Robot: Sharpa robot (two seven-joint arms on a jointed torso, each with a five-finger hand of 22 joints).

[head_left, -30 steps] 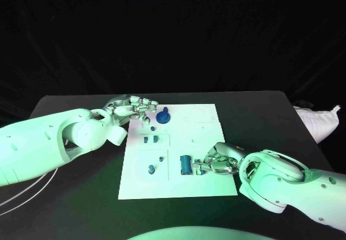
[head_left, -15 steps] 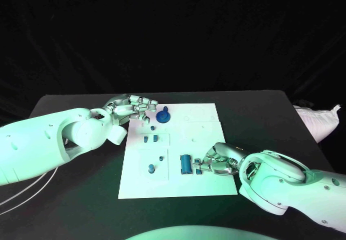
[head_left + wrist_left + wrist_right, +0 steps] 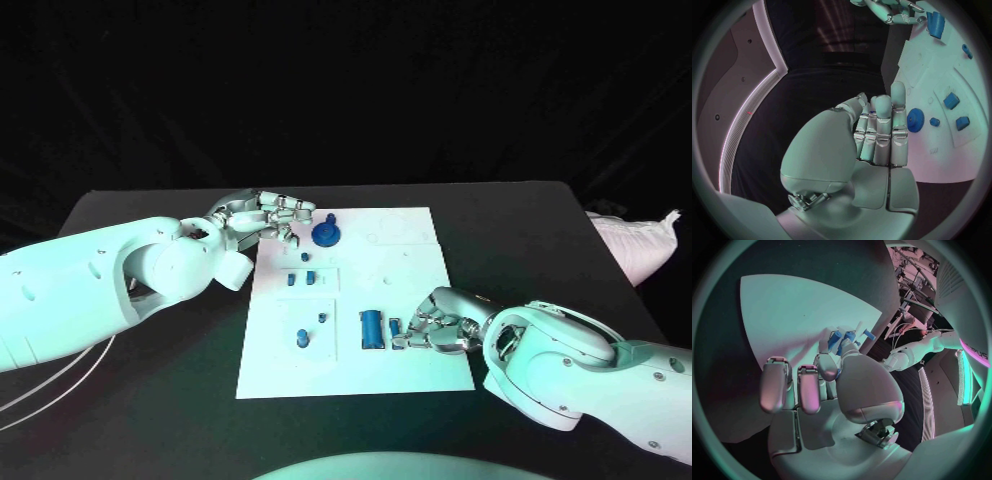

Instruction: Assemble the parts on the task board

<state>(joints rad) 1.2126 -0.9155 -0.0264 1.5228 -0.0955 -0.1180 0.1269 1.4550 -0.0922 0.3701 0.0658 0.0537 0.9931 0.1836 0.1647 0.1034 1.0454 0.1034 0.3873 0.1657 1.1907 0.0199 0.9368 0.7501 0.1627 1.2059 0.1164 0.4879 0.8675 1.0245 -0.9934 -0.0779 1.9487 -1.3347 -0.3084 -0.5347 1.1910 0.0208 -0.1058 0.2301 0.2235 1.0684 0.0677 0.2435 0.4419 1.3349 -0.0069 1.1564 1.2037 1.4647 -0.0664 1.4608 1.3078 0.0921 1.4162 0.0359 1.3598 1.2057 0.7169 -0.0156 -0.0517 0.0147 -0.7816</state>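
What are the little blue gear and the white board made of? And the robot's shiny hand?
The gear looks like matte blue plastic: even colour, moulded teeth, no glint. The board looks like smooth white plastic or painted sheet; I can't tell which. The left hand looks like polished metal, since its fingers catch bright highlights, though it may be silver-coated plastic.

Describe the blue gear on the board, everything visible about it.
The gear is a small dark blue toothed disc, plastic by its look, with a short stub at its top edge. It sits at the task board's far left corner, the teeth plain in the left wrist view. The left hand's fingertips are well above the board, not touching it.
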